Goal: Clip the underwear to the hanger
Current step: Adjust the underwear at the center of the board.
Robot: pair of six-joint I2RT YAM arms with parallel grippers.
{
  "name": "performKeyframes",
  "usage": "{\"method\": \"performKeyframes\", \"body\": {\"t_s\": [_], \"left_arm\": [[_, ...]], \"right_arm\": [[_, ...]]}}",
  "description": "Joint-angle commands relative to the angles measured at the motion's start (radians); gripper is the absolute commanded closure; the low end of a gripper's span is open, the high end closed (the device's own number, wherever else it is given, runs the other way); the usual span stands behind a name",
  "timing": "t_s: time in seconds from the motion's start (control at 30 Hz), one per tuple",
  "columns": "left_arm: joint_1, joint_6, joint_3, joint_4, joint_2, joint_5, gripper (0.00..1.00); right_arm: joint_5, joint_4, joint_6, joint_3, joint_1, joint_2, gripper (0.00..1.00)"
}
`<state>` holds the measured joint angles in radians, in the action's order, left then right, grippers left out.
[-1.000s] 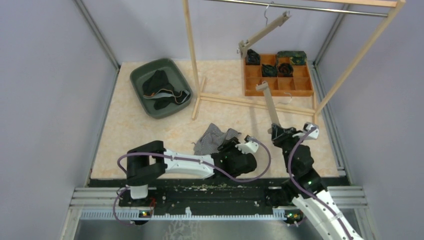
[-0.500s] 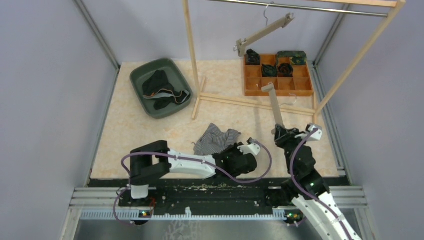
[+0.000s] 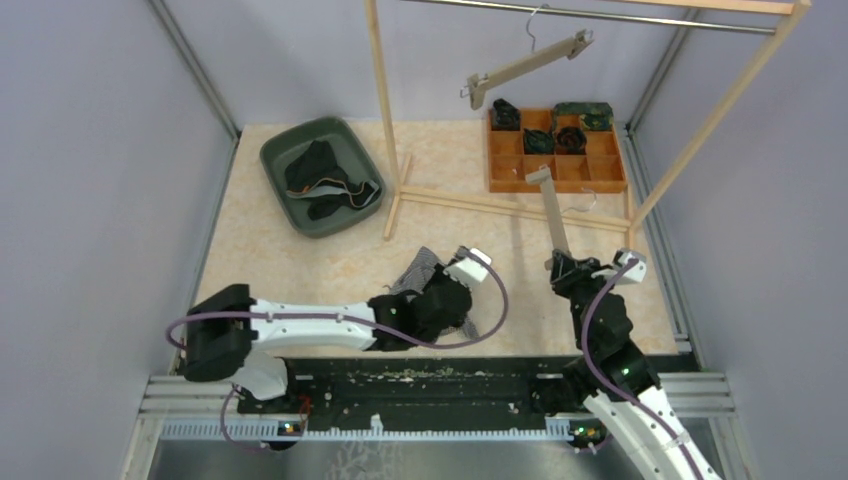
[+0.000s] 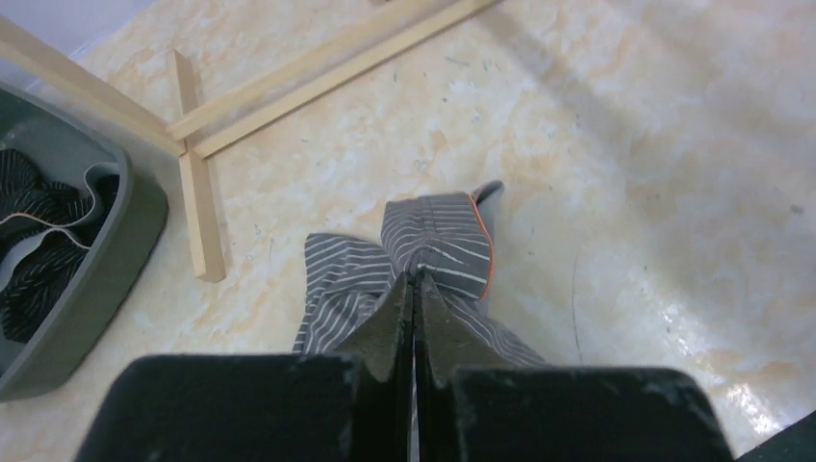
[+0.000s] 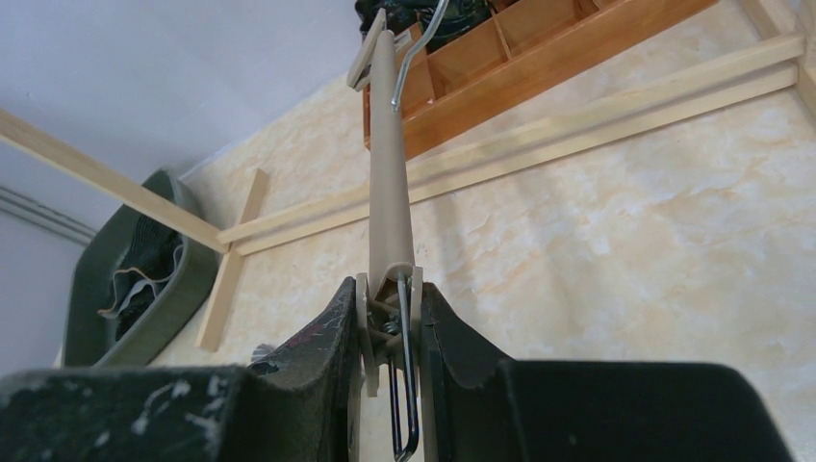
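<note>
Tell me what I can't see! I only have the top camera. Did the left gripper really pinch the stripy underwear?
Observer: Yes. The left wrist view shows the left gripper shut on a raised fold of the striped underwear.
Operator: Does the underwear have any other colour?
Observer: Up close, its edge has a thin orange trim, on the side away from the green bin.
Operator: What exactly is the other gripper holding?
Observer: The right wrist view shows the right gripper closed on the clip at the near end of the beige hanger, one finger on each side.
</note>
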<state>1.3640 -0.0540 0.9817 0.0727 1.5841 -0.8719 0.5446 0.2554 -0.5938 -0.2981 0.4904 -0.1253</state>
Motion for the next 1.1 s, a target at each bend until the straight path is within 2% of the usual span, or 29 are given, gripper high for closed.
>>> {"method": "performKeyframes", "body": {"t_s": [0.0, 0.23, 0.3, 0.4, 0.6, 0.73, 0.8, 0.93, 1.07], "left_arm": [[-0.063, -0.074, -0.093, 0.125, -0.121, 0.106, 1.0], [-0.261, -0.231, -0.245, 0.165, -0.324, 0.346, 1.0], [-0.318, -0.243, -0.262, 0.162, -0.378, 0.377, 1.0], [-0.368, -0.226, -0.222, 0.109, -0.398, 0.372, 1.0], [-0.479, -0.177, -0.05, 0.02, -0.34, 0.421, 1.0], [-0.496, -0.146, 0.021, -0.011, -0.314, 0.431, 1.0], [-0.496, -0.159, 0.024, -0.028, -0.299, 0.48, 1.0], [-0.491, -0.231, -0.063, -0.008, -0.27, 0.634, 1.0], [-0.456, -0.296, -0.205, 0.072, -0.264, 0.652, 1.0]], "right_arm": [[-0.001, -0.046, 0.009, -0.058, 0.004, 0.011, 1.0], [-0.006, -0.053, 0.006, -0.052, 0.003, 0.006, 1.0], [-0.01, -0.058, 0.005, -0.049, 0.003, 0.004, 1.0], [-0.015, -0.068, 0.0, -0.044, 0.002, -0.003, 1.0], [-0.026, -0.076, -0.006, -0.041, 0.002, -0.018, 1.0], [-0.025, -0.078, -0.006, -0.038, 0.002, -0.017, 1.0], [-0.026, -0.081, -0.006, -0.036, 0.003, -0.017, 1.0], [-0.023, -0.077, -0.001, -0.039, 0.002, -0.017, 1.0], [-0.018, -0.069, 0.003, -0.04, 0.002, -0.014, 1.0]]}}
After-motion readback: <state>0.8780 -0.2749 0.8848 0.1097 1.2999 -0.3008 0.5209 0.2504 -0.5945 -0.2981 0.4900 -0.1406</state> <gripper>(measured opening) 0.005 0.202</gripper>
